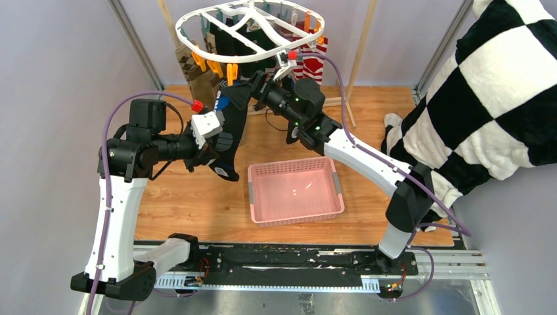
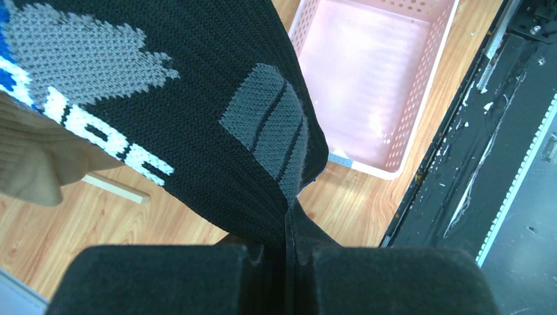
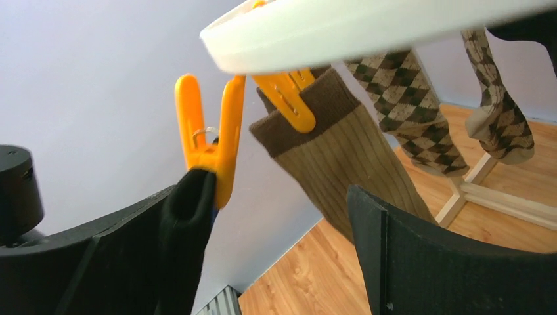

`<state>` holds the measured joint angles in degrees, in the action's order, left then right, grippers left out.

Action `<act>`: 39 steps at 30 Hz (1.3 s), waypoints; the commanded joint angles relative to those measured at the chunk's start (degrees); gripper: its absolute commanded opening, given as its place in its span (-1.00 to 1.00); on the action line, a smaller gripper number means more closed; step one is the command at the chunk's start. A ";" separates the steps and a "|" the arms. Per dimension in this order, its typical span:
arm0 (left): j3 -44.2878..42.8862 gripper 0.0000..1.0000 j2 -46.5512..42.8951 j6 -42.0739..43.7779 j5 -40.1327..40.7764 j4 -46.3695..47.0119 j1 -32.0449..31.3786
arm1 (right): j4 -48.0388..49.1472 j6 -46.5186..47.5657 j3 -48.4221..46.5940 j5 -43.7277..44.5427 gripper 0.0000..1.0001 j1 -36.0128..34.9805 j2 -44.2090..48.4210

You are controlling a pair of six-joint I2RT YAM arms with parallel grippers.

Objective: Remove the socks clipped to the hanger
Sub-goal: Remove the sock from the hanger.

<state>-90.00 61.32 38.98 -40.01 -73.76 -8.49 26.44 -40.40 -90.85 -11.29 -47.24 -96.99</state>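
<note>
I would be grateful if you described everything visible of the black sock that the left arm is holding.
The black sock is a ribbed knit with grey patches, a blue area and white lettering. Its cuff is pinched in an orange clip hanging from the white hanger, while the left end effector, shut, grips it lower down. It stretches taut and slanted between the two, above the wooden tabletop, with a tan sock beside it.
</note>
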 commanded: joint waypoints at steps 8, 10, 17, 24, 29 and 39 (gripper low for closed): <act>-0.29 -1.00 -0.40 -0.38 -0.47 -0.95 -0.56 | -2.16 3.47 -17.23 2.52 0.58 -0.04 -8.16; -0.19 -1.00 -0.54 -0.17 -0.19 -0.96 -0.56 | -2.40 3.03 -18.35 2.35 0.46 0.49 -8.95; -0.04 -1.00 -0.74 0.57 0.34 -0.94 -0.63 | -2.46 1.31 -19.75 1.61 0.30 1.71 -10.22; -0.16 -1.00 -0.69 0.39 -0.31 -0.95 -0.65 | -2.91 0.77 -21.23 -0.14 0.61 1.67 -11.66; -0.41 -1.00 -0.79 0.00 -0.67 -0.95 -1.06 | -2.97 0.83 -21.83 -0.44 0.65 1.46 -12.38; -0.97 -1.00 -1.01 -0.76 -0.90 -1.04 -2.09 | -1.37 1.74 -20.93 -0.85 0.73 0.38 -11.91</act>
<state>-90.00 61.32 38.81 -39.79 -73.80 -9.69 22.74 -39.42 -110.30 -11.60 -46.35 -108.40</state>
